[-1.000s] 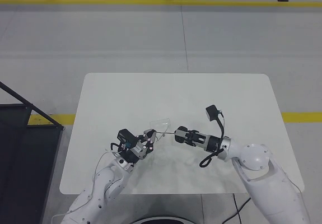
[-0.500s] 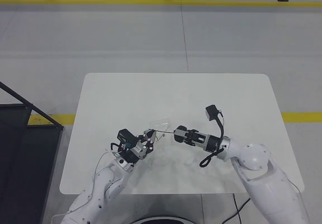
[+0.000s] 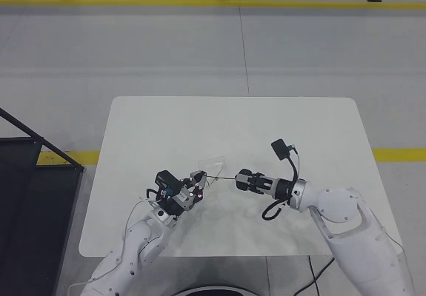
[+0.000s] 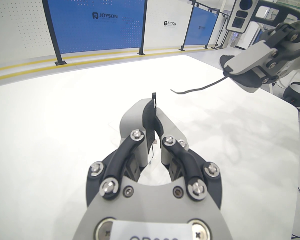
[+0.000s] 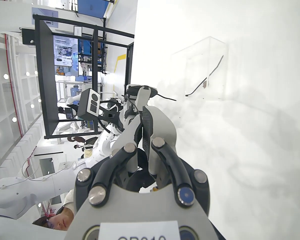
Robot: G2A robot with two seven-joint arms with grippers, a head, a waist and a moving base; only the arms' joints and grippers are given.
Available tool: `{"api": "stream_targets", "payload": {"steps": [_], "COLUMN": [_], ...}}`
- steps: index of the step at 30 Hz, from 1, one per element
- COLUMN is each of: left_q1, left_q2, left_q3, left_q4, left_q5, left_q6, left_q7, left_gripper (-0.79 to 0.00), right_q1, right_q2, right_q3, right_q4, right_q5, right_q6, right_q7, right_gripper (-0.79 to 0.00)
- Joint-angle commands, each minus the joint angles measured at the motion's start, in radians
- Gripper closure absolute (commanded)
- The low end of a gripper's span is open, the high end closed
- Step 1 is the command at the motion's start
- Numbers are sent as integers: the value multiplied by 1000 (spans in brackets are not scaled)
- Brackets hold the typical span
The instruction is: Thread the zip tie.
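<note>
My left pincer clamps the zip tie head. My right pincer pinches the tail, its tip pointing at the head, just beside it.

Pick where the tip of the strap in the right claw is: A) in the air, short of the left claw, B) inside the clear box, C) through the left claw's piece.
A: the strap juts from the right claw and ends with a gap before the left claw.
</note>
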Motion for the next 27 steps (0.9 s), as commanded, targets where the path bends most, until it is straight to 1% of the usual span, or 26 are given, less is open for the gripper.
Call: {"api": "stream_targets", "payload": {"steps": [1, 6, 11, 19, 27], "left_q1": [0, 0, 0, 0, 0], "left_q2": [0, 0, 0, 0, 0], "left_q3": [0, 0, 0, 0, 0], "left_q4": [0, 0, 0, 0, 0], "left_q5": [0, 0, 0, 0, 0], "left_q6": [0, 0, 0, 0, 0], "left_q7": [0, 0, 0, 0, 0], "left_gripper": [0, 0, 0, 0, 0], "right_q1": [0, 3, 7, 8, 2], "right_q2": [-1, -1, -4, -5, -2], "right_q3": [-4, -8, -20, -23, -11], "right_q4": [-3, -4, -5, -9, -15], "right_q5": [0, -2, -8, -19, -24], "right_q6": [6, 12, 38, 70, 81], "right_q7": [-4, -13, -46, -63, -52], "right_gripper": [0, 0, 0, 0, 0]}}
